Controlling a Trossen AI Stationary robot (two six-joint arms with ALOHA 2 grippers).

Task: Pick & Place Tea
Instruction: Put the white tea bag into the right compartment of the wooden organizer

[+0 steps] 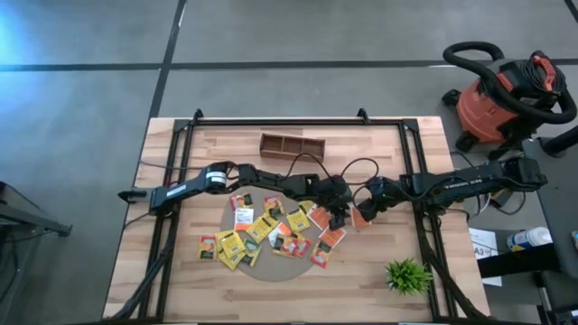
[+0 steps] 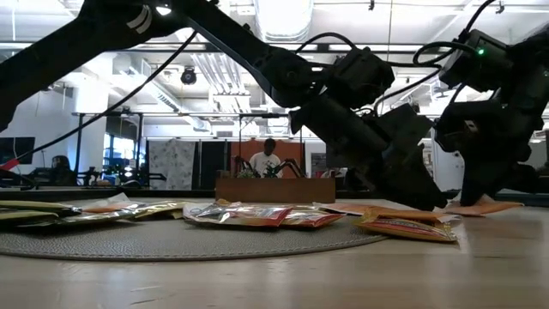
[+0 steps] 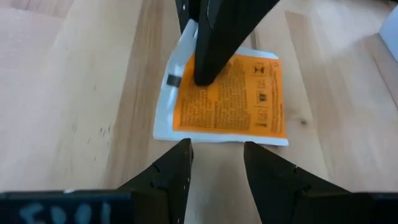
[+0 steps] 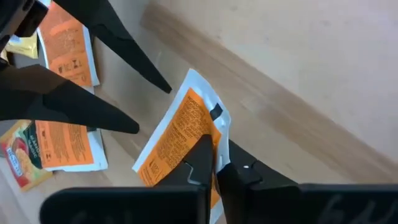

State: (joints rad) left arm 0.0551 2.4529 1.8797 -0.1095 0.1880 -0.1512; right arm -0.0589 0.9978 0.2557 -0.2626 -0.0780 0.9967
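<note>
Left arm: dark, six-jointed, stretched from the table's left side toward the centre, wrist pitched down. Left gripper (image 3: 216, 163): two dark fingers spread apart, holding nothing, tips close above the tabletop.

Right arm: dark, reaching in from the right edge, wrist angled down to meet the left. Right gripper (image 4: 214, 163): fingers pinched together on the edge of an orange-and-white square tea-bag packet (image 4: 180, 134).

A robotics lab or workshop — bare concrete floor (image 1: 90, 117), a red shop vacuum (image 1: 501, 99) beside the wooden table (image 1: 190, 280), exposed ceiling ducts (image 2: 214, 73), and a person (image 2: 268, 159) seated behind.
</note>
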